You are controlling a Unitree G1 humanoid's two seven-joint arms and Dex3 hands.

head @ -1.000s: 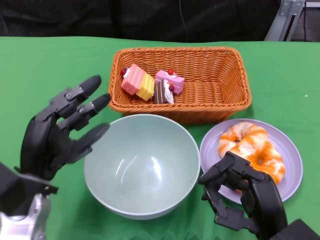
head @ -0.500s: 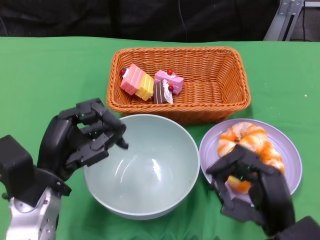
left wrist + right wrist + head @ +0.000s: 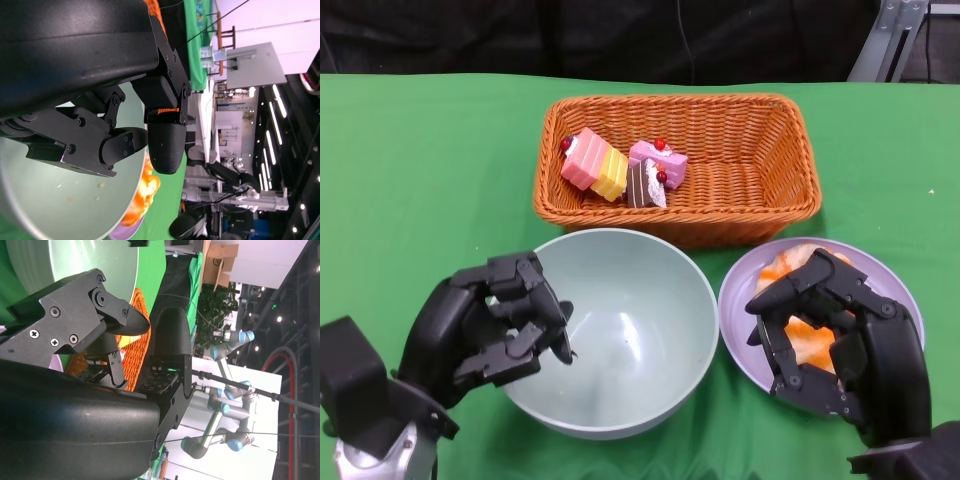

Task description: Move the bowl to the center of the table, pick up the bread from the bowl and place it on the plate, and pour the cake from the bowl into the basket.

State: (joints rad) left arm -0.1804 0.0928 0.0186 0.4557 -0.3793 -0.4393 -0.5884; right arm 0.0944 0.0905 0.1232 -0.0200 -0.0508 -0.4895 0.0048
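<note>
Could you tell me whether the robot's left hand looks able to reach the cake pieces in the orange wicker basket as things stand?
Probably yes. The left hand sits at the pale green bowl's near-left rim, fingers curled, and the cake pieces lie uncovered in the orange wicker basket just beyond.

Bowl (image 3: 620, 330) seemingly empty, cake (image 3: 620, 172) in basket (image 3: 760, 170)

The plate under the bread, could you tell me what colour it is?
Pale purple plate; head view shows it best.

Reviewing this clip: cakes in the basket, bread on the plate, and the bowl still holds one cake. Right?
Not quite. The head view shows the bowl empty. The cakes do lie in the basket, and the bread is on the plate.
</note>
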